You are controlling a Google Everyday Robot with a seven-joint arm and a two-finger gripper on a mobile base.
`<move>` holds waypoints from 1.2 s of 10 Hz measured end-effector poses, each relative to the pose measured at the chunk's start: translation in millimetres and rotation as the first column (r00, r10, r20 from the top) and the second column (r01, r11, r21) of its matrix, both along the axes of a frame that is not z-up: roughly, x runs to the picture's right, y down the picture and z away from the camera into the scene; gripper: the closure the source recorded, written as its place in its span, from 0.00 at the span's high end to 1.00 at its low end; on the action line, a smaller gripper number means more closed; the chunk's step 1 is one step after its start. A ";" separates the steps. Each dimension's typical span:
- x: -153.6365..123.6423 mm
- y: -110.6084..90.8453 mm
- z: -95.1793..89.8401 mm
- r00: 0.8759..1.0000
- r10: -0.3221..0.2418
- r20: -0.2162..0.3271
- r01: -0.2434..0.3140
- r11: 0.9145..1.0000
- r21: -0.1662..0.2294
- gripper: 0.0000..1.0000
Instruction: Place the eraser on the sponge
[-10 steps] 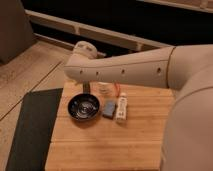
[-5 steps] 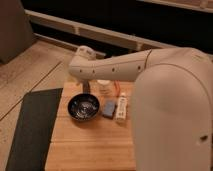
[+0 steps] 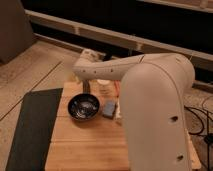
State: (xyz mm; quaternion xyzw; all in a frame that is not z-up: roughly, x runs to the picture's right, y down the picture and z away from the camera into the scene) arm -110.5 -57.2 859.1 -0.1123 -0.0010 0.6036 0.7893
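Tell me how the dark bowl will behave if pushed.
The dark bowl looks rigid and glossy, so it would probably slide on the wooden table rather than deform. Low and wide, it seems unlikely to tip. The pincer hangs just behind it.

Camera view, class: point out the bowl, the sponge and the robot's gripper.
bowl (image 3: 83, 107): camera view, on its dark inner floor.
sponge (image 3: 109, 108): camera view, middle of its blue-grey top face.
gripper (image 3: 85, 88): camera view, between its fingertips, hanging just behind the bowl.
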 end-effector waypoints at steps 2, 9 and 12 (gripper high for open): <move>-2.3 0.0 -0.5 1.000 -0.002 0.002 0.002 1.000 0.000 0.65; -3.5 -15.4 2.3 1.000 -0.005 0.020 0.004 0.997 0.074 0.65; -13.5 -12.8 10.9 0.998 -0.015 0.055 0.010 0.996 0.088 0.65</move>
